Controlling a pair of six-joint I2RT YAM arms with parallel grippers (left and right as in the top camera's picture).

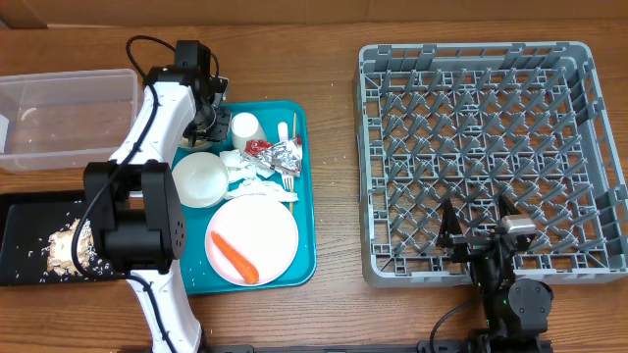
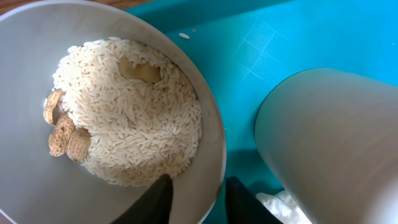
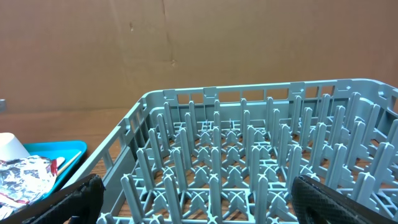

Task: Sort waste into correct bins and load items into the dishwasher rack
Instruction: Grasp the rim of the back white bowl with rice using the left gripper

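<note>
In the left wrist view a white bowl (image 2: 37,186) holds beige rice (image 2: 130,112) and a few peanuts (image 2: 62,130). My left gripper (image 2: 199,183) straddles its rim, one finger inside and one outside, with a gap still showing, so it is open. From overhead the left gripper (image 1: 208,116) is at the teal tray's far left, hiding that bowl. The white cup (image 1: 245,127), foil (image 1: 285,152), red wrapper (image 1: 258,146), napkins (image 1: 245,169), second bowl (image 1: 201,179) and white plate (image 1: 265,221) with the carrot (image 1: 234,255) lie on the tray. My right gripper (image 1: 478,230) stands open over the grey dishwasher rack (image 1: 491,59).
The teal tray (image 1: 304,265) sits centre-left. A clear tub (image 1: 64,118) stands far left, and a black tray (image 1: 29,211) with rice scraps (image 1: 69,245) lies in front of it. The white cup (image 2: 336,143) stands close to the bowl's right side.
</note>
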